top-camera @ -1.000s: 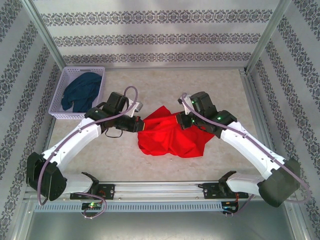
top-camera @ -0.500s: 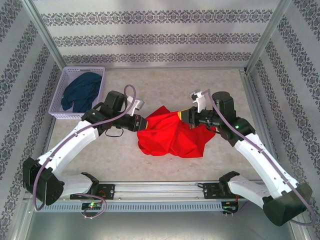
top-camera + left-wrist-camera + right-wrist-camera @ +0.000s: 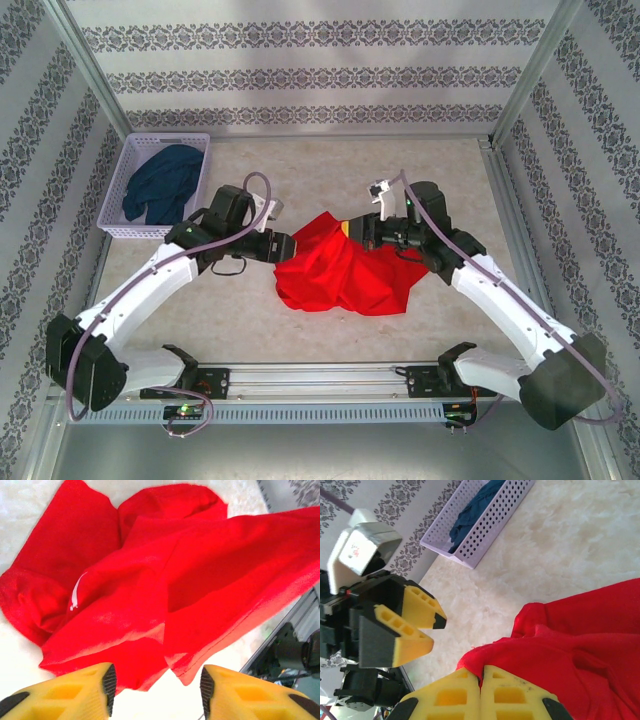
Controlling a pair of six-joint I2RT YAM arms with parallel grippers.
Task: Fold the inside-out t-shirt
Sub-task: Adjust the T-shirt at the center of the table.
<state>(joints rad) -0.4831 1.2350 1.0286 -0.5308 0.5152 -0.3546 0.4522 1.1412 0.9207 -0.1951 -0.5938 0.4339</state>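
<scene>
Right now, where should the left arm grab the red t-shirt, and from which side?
I'd take the loose edge of the t-shirt facing the open left fingers, coming in low from the left. It lies thin there, unlike the bunched middle; the right fingers pinch the opposite edge.

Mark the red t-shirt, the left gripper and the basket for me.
red t-shirt (image 3: 340,275), top view, middle of the crumpled fabric.
left gripper (image 3: 157,692), left wrist view, midway between its open fingers.
basket (image 3: 140,232), top view, its near wall.
</scene>
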